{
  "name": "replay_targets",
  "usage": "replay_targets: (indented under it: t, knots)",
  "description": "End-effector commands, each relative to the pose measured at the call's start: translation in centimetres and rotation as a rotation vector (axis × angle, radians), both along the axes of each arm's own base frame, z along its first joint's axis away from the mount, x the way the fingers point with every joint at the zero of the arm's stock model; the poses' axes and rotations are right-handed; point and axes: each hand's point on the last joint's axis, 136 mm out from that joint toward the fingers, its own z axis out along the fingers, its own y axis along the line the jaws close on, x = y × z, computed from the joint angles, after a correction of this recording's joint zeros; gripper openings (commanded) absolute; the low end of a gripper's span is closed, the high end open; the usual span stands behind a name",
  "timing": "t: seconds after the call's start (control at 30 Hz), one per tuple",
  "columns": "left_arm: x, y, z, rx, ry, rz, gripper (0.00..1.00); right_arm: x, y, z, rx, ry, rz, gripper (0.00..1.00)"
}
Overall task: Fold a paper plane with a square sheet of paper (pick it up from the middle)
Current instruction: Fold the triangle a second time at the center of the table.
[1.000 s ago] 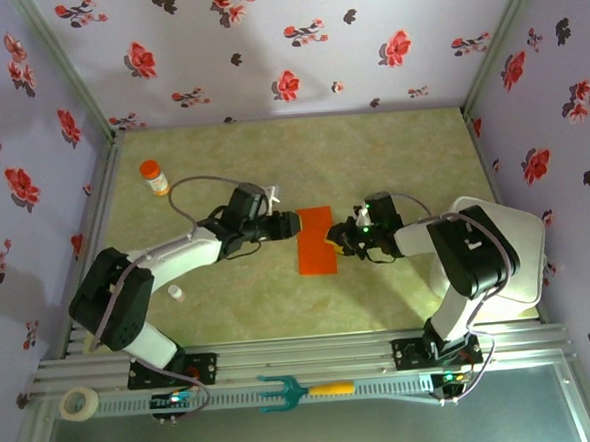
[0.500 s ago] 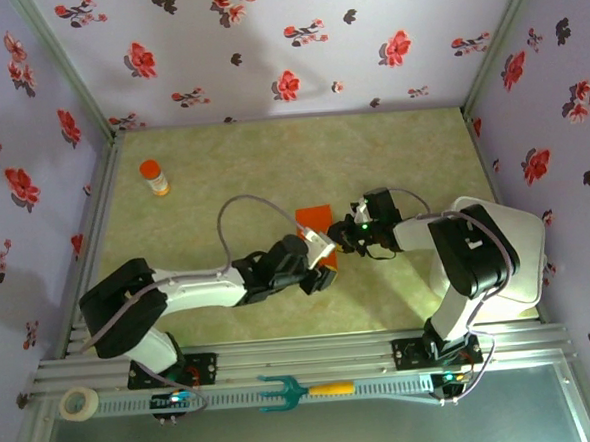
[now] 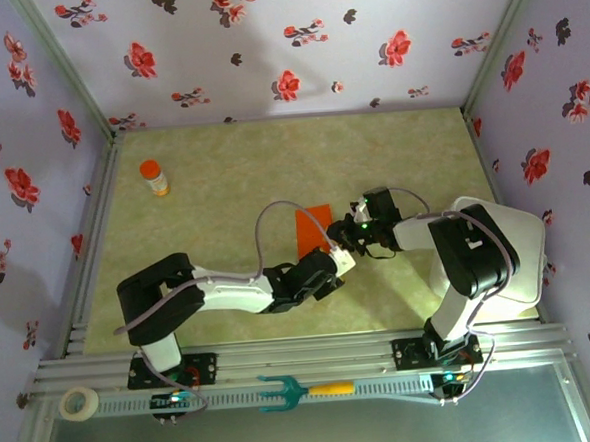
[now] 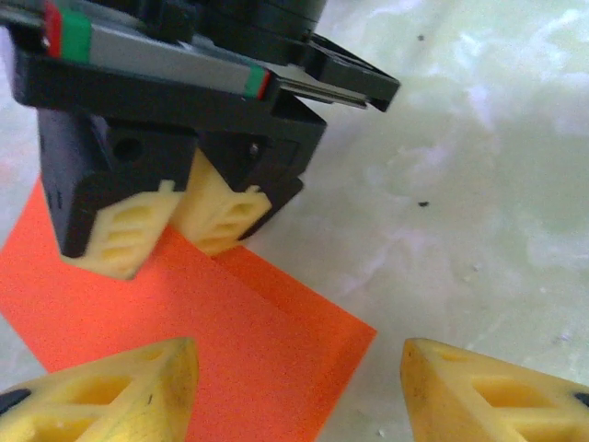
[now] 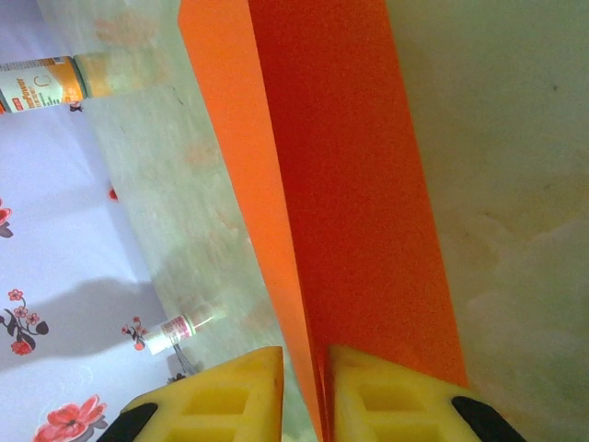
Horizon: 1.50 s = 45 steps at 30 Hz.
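Standing clear of both jaws, well off toward the far-left corner of the table [image 3: 231,155], is an orange-capped bottle [image 3: 153,177]. In the right wrist view a tiny white bottle [image 5: 179,329] stands upright, out past the sheet. On the near rail, behind both arms, rest a tape roll [image 3: 79,402] and a teal fork tool with an orange handle [image 3: 295,390].

The right gripper [image 5: 308,405] has its jaws drawn nearly together on the square sheet of paper [image 5: 350,184]. The edge of the paper runs straight into the slim gap between its yellow fingers [image 5: 216,396].

The left gripper [image 4: 299,359] faces it from the opposite side, jaws spread wide and holding nothing. One corner of the sheet lies in that gap. Just beyond it, the right gripper's fingers block the way.

The paper is plain orange-red and already folded. A long, straight crease runs away from the right jaws, with a darker flap on one side and a paler strip on the other. It lies mid-table between the two grippers.
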Motion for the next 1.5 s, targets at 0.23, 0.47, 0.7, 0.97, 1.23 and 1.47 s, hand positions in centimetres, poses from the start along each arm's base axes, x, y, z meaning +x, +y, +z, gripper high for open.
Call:
replay_targets:
  t: [0.23, 0.47, 0.7, 0.97, 1.23, 1.47]
  knots:
    - [1.3, 0.0, -0.1, 0.093, -0.081, 0.027, 0.55, 0.5, 0.1, 0.3, 0.011, -0.002, -0.002, 0.21]
    - [1.2, 0.3, -0.4, 0.101, -0.074, 0.031, 0.44, 0.5, 0.0, 0.3, 0.008, -0.005, -0.003, 0.21]
    - [1.2, 0.4, 0.2, 0.079, -0.072, 0.041, 0.26, 0.5, -0.1, 0.3, 0.005, -0.004, -0.008, 0.21]
    - [1.3, 0.5, 0.9, 0.027, -0.016, 0.077, 0.11, 0.5, -0.7, 0.3, -0.019, -0.010, -0.025, 0.22]
    - [1.7, 0.7, 1.8, -0.183, 0.296, 0.123, 0.00, 0.2, -3.2, 0.8, -0.117, -0.035, -0.065, 0.29]
    - [2.2, 0.8, 1.9, -0.346, 0.554, 0.130, 0.00, -0.9, -5.5, 2.0, -0.206, -0.068, -0.109, 0.34]
